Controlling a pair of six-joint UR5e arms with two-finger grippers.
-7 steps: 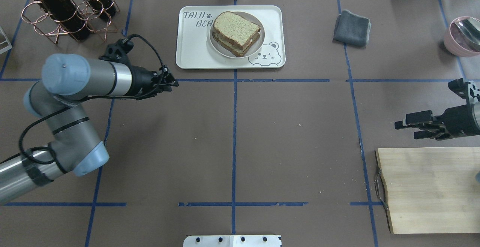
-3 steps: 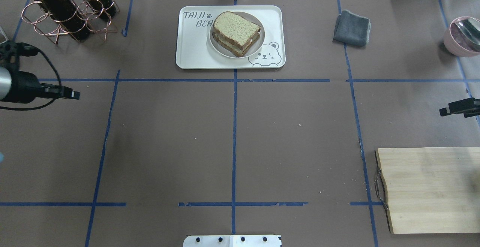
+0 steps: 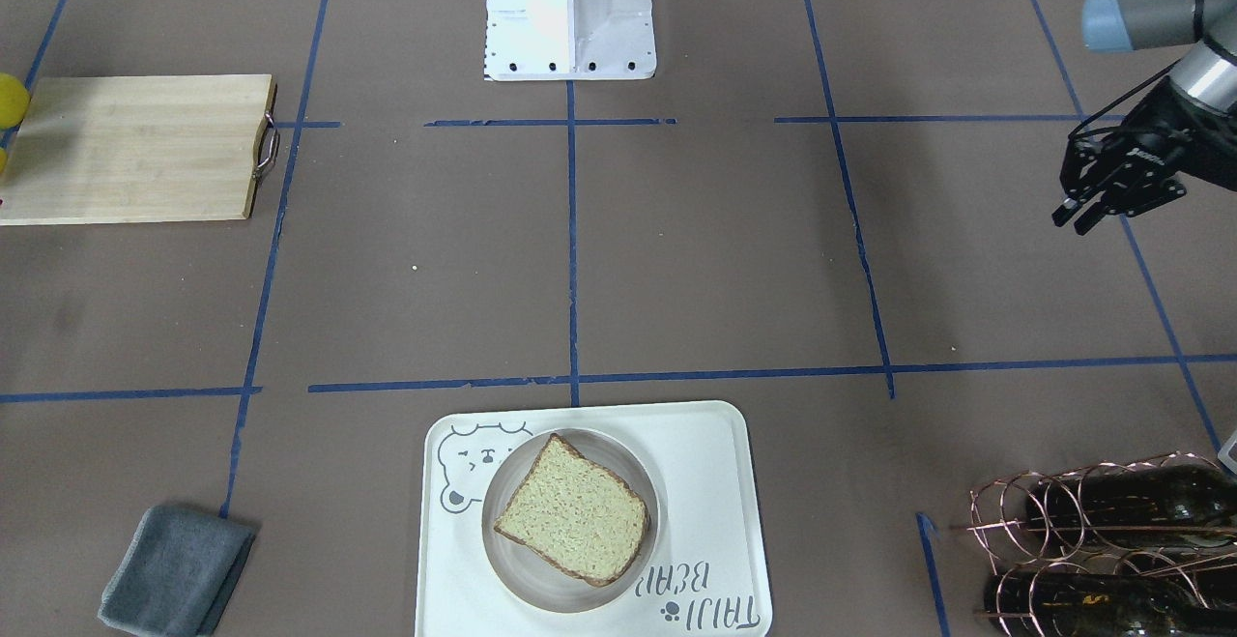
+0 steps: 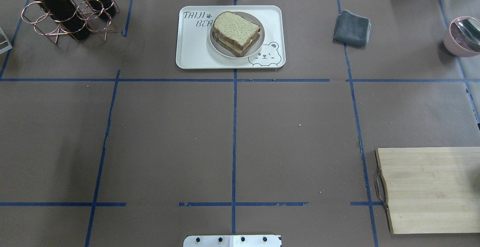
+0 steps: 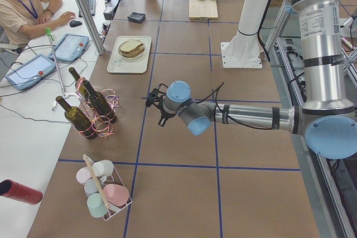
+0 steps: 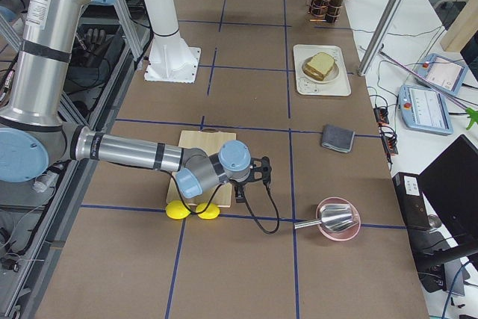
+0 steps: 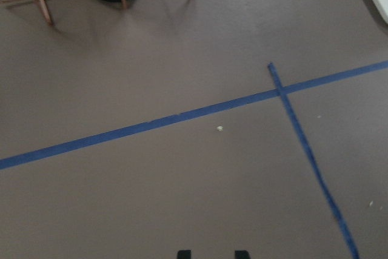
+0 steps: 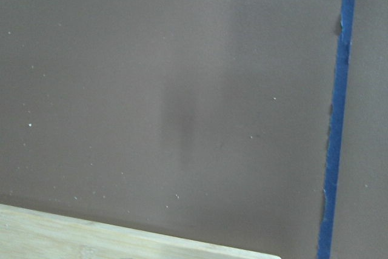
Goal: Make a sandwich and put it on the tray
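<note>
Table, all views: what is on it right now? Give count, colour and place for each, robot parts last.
sandwich: one, tan bread with dark crust, on the plate
plate: one, beige, on the tray
tray: one, off-white, far centre of the table
cloth: one, grey, folded, right of the tray
cutting board: one, pale wood, near right
yellow fruits: two, at the board's outer end
bowl: one, pink, far right, metal scoop inside
bottles: at least two, dark green, in a copper rack, far left
cups: several, pastel, clustered at the left end
robot base: one, white, near centre edge
left gripper: black, jaws open, empty, above bare table
right gripper: black, near the cutting board; jaws open, empty
</note>
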